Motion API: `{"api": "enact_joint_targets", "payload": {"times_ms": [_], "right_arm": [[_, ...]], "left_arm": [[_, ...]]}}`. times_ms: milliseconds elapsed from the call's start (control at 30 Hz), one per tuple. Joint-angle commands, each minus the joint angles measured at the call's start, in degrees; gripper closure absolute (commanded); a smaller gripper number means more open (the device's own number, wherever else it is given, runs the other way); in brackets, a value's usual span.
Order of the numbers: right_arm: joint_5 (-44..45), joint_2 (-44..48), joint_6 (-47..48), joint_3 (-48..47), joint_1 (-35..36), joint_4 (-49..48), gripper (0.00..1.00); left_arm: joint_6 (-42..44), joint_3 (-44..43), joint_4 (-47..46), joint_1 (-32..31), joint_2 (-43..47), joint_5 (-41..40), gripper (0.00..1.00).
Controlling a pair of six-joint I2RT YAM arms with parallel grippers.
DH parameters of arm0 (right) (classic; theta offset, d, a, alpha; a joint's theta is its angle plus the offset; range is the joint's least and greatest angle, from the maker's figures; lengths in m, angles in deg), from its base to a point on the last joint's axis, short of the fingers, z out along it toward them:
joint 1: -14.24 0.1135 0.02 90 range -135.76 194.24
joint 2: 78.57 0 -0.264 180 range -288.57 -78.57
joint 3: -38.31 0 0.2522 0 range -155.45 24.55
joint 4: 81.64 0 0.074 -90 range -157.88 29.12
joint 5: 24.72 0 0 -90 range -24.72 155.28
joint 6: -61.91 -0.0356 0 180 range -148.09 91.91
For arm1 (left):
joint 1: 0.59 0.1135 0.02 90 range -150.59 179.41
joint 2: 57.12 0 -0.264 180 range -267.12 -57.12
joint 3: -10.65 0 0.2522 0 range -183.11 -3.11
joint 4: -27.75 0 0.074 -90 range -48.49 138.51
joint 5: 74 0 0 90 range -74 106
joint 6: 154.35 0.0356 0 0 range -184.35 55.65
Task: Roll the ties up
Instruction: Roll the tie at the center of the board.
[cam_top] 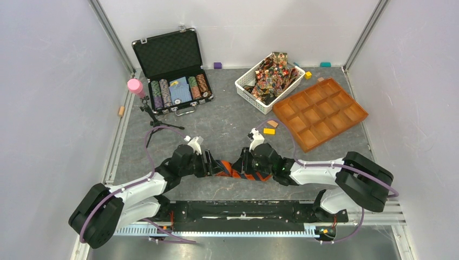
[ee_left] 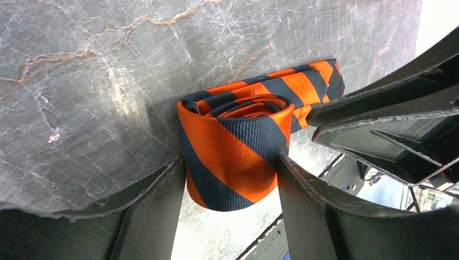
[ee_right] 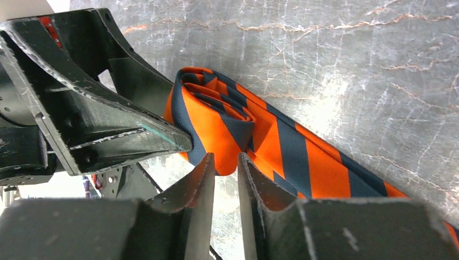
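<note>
One orange tie between left hand and right hand, basket beyond.

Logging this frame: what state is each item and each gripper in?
Orange striped tie: partly rolled, tail flat on the table.
Left gripper: part open, fingers either side of the roll.
Right gripper: nearly shut, empty, just beside the roll.
Patterned ties: unrolled, heaped in the white basket.
Chip case: lid open.
Wooden tray: compartments empty.
</note>
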Motion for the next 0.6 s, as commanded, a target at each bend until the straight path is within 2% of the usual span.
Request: {"api": "enact_joint_targets", "payload": {"times_ms": [0, 100, 233, 433, 567], "right_arm": [[-1.2, -0.94, 1.52, -2.72, -0.38, -4.38, 0.69], [-2.29, -2.68, 0.19, -3.1, -0.9, -4.62, 0.6], [-3.45, -4.34, -1.22, -2.58, -1.5, -6.67, 0.58], [-4.19, -6.75, -2.58, -2.49, -2.08, -6.82, 0.65], [-4.14, -7.8, -3.0, -2.4, -2.17, -6.79, 0.71]], "left_arm": [[-0.73, -0.3, 2.7, -0.21, -1.34, -2.63, 0.31], [-0.82, -0.29, 2.7, -0.22, -1.19, -2.71, 0.31], [-1.02, -0.2, 2.7, -0.31, -0.97, -2.71, 0.3], [-1.1, -0.03, 2.37, -0.33, -1.15, -2.67, 0.27], [-0.99, 0.01, 1.93, -0.4, -1.71, -2.29, 0.21]]}}
